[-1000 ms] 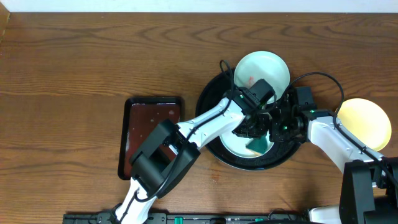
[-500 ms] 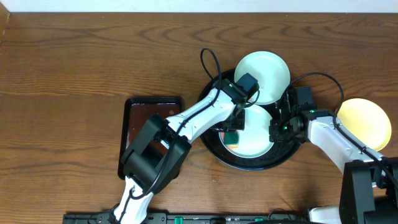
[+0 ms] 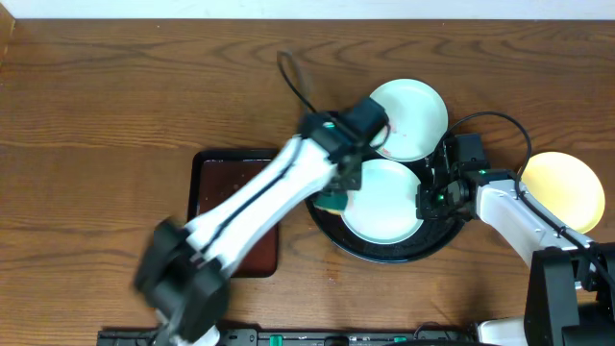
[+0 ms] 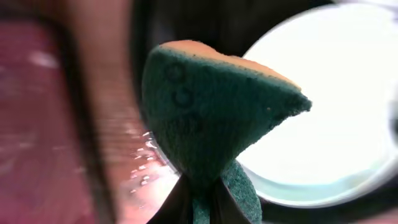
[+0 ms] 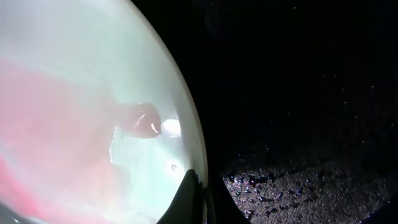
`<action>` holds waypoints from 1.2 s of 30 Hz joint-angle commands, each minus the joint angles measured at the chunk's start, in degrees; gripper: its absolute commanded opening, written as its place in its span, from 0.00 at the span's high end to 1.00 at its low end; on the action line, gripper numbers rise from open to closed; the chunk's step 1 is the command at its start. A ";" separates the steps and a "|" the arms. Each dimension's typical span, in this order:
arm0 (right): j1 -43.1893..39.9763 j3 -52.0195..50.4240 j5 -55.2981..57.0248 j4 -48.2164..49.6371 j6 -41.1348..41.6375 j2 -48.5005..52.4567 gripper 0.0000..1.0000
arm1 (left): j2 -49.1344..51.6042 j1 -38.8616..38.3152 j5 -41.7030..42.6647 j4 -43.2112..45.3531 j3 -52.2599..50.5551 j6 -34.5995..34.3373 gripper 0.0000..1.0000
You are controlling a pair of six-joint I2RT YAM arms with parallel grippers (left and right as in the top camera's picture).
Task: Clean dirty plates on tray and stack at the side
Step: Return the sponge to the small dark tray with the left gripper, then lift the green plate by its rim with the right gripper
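Green-and-orange sponge [image 3: 332,203] is clamped in the left gripper [image 3: 338,192] in the overhead view. It sits at the left edge of the black tray [image 3: 384,256], just beside the lower mint-white plate [image 3: 382,202]. The left arm renders blurred, so we cannot fix its pose exactly. The right gripper [image 3: 426,199] is closed on that plate's right rim. The upper mint-white plate [image 3: 413,115] overlaps the tray's far rim. The yellow plate [image 3: 562,187] lies apart on the counter [image 3: 115,96] to the right. We judge the main hazard to be the left arm or its cable knocking the upper plate off its perch. A second hazard is the arm clipping the brown rectangular tray [image 3: 207,192] beneath it.

In the left wrist view, the left gripper [image 4: 202,200] pinches only the narrow lower end of the sponge [image 4: 211,112]. Under scrubbing load, we expect the sponge could fold or pull free.

In the right wrist view, the right gripper [image 5: 194,193] bites a thin strip of the lower mint-white plate [image 5: 81,93] at its rim, above the black tray [image 5: 298,81], which carries droplets [image 5: 292,186]. A pinkish cast shows on the plate; we cannot tell smear from reflection. A wet surface and a narrow bite may let the plate slip or tip on lifting.
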 commanded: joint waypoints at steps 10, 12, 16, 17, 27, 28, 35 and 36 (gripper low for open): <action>0.63 2.19 4.72 -6.75 -2.14 -10.84 0.99 | -18.75 13.31 -12.94 -13.86 -2.69 -0.44 0.93; 1.70 2.36 7.02 -7.23 -2.19 -14.53 0.99 | -19.10 16.98 -12.74 -13.77 -4.74 -0.44 0.93; 5.57 2.69 15.96 -8.20 -2.16 -21.99 0.99 | -19.08 23.56 -9.51 -11.43 -10.54 1.73 0.93; 6.78 2.80 18.86 -8.41 -2.16 -23.63 0.99 | -19.08 24.94 -8.00 -10.29 -12.17 2.71 0.93; 21.07 4.66 43.19 -7.17 -8.15 -34.29 0.99 | -19.08 32.09 6.14 -1.79 -22.47 10.49 0.93; 22.36 4.66 43.85 -6.62 -10.08 -34.60 0.99 | -19.08 32.06 6.14 -1.60 -22.47 10.80 0.93; 32.85 4.66 57.94 -4.98 -16.33 -34.47 0.99 | -19.08 32.06 6.12 -0.83 -22.47 10.78 0.92; 34.45 4.66 59.89 -4.55 -17.33 -34.47 0.99 | -19.08 32.06 6.12 -0.83 -22.47 10.78 0.93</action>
